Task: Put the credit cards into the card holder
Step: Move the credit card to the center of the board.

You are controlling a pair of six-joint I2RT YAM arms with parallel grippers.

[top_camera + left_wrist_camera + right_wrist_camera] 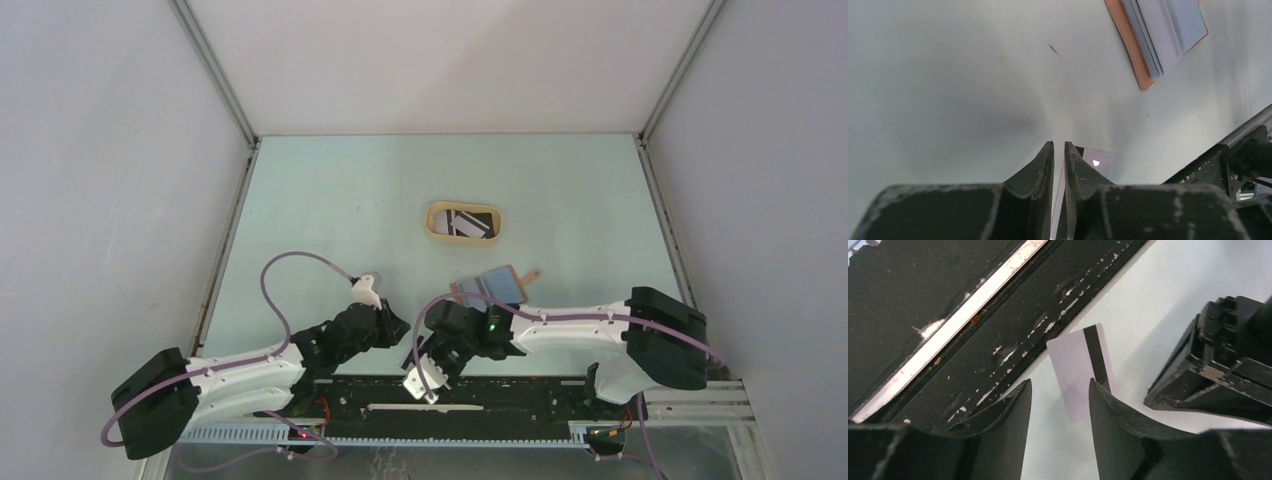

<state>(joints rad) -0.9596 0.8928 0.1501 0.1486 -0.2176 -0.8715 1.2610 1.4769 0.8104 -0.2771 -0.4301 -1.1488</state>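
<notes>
left arm (pixel 240 375) reaches in from the near-left, forearm low over the table (pixel 330 200), and ends just near-left of the card holder (pixel 495 287). right arm (pixel 570 325) comes from the near-right, runs along the near side of the card holder and bends back toward the black rail (pixel 460 400). the two wrists almost meet there, on the card holder's near-left.

left gripper (pixel 1058 145): jaws pinched almost together on nothing; a credit card (pixel 1095 160) lies flat on the table beyond them. one corner pokes out past the fingertip on the card holder's side.

right gripper (pixel 1060 382): jaws apart, gripping nothing. that card lies flat on the table just past its tips, in line with the gap and clear of one finger. its other edge is hidden behind the second finger, so can't tell if it touches.

card look: whitish face, dark stripe along one long edge, tilted slightly.

card holder: lies open and flat on the table, reddish-brown leather outside, light blue pocket layers facing up, snap tab (pixel 532 275) sticking out of its far-right edge.

more cards (pixel 468 224) lie in the oval beige tray (pixel 432 222), on the far side of the card holder and apart from it. they're whitish and dark.
</notes>
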